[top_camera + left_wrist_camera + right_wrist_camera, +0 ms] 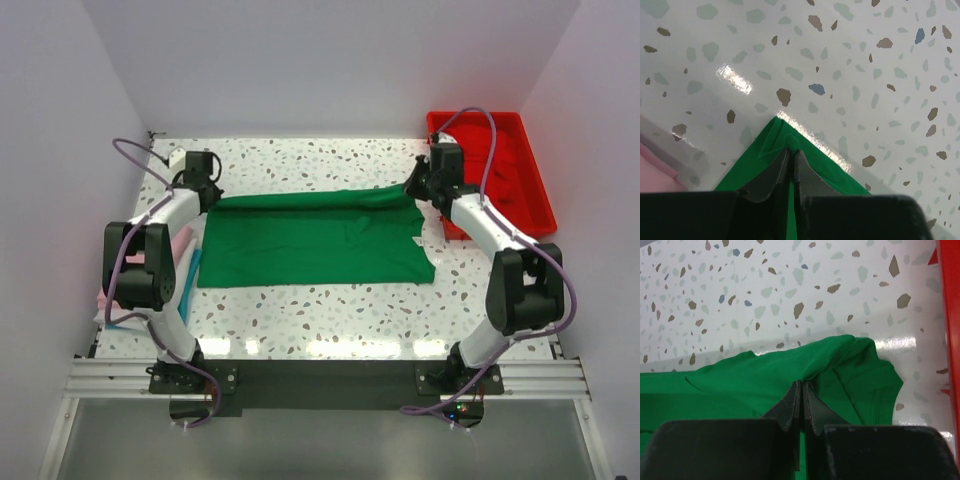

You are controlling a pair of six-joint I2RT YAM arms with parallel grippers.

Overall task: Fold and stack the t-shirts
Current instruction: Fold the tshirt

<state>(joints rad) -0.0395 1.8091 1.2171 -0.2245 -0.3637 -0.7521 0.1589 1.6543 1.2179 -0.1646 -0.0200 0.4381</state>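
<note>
A bright green soft cloth t-shirt (315,245) lies spread on a white speckled surface (300,165), its far edge drawn into a long fold that runs between the two claws. The left claw (791,152) is pinched together on the shirt's far left corner, and a pink cloth t-shirt (183,243) lies slightly left of that claw, nearer the arm bases. The right claw (802,386) is pinched together on a bunched part of the shirt's far right edge, with a rigid red plastic tray (520,185) just to its right.
</note>
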